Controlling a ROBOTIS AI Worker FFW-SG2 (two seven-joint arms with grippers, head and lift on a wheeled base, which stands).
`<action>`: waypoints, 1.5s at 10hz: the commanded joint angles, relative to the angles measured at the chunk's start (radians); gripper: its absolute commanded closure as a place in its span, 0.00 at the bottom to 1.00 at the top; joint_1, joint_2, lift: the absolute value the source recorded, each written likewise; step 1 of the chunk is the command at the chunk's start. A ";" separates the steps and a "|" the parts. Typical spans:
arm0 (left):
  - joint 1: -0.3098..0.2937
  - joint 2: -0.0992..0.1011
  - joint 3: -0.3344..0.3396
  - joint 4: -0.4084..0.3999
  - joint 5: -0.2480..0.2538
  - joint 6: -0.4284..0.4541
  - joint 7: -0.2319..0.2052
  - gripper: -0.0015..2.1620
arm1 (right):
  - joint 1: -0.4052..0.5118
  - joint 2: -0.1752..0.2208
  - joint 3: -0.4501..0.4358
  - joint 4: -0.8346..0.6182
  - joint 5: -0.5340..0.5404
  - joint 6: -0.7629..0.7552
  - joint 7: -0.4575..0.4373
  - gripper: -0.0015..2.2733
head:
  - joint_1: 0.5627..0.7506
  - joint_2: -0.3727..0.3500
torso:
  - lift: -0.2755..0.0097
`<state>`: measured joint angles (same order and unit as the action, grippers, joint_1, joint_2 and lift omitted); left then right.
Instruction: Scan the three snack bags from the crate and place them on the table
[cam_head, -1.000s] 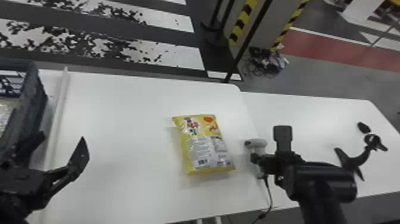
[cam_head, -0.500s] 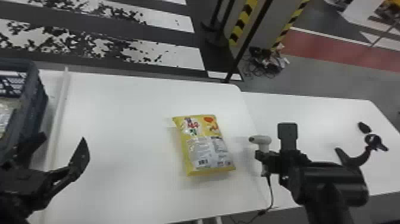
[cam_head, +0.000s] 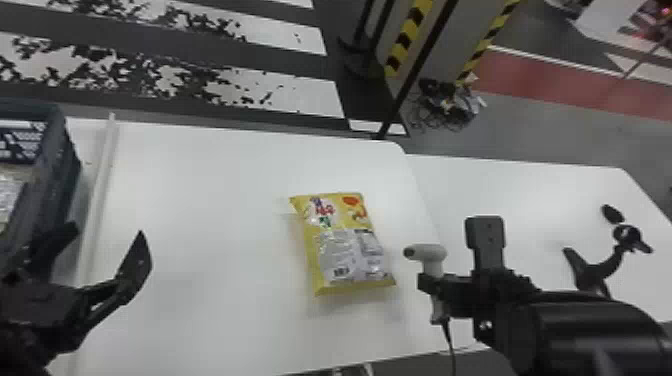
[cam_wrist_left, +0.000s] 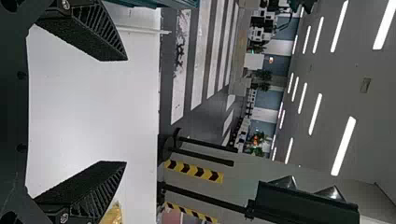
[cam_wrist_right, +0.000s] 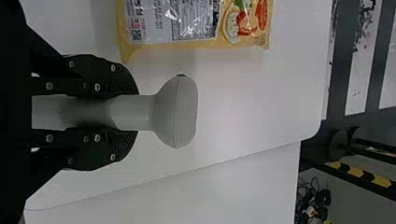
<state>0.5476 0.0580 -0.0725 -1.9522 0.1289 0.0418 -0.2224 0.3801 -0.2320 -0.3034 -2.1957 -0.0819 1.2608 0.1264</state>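
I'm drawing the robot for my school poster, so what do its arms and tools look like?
The right arm is black and rounded, like a tube. The left tool and right tool are black too, with ridged fingers and small silvery screws.

A yellow snack bag (cam_head: 345, 250) lies on the table (cam_head: 215, 240)

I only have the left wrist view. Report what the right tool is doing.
Observer: The right tool grips the scanner by its handle.
Operator: All I get of the yellow bag is a bit by my lower fingertip. Tell me which side is up.
Observer: The yellow bag lies with a printed barcode facing up, as the head view shows.
Operator: I see just an edge of the crate. Look inside it.
Observer: The head view shows silvery packaging inside the crate.
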 joint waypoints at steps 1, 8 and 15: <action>0.000 0.000 -0.003 0.003 0.000 0.001 0.000 0.04 | 0.028 0.008 0.026 -0.094 -0.007 0.119 0.009 0.99 | 0.70 0.03 | 0.75; 0.000 0.003 -0.015 0.003 0.000 0.001 -0.002 0.04 | 0.011 0.008 0.221 -0.252 0.008 0.297 0.013 0.99 | 0.70 0.16 | 0.75; 0.000 0.002 -0.013 0.007 0.000 -0.003 -0.002 0.04 | -0.040 0.008 0.323 -0.193 0.050 0.294 -0.002 0.99 | 0.70 0.25 | 0.75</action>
<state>0.5476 0.0599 -0.0857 -1.9457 0.1281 0.0393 -0.2234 0.3428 -0.2240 0.0168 -2.3909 -0.0328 1.5545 0.1243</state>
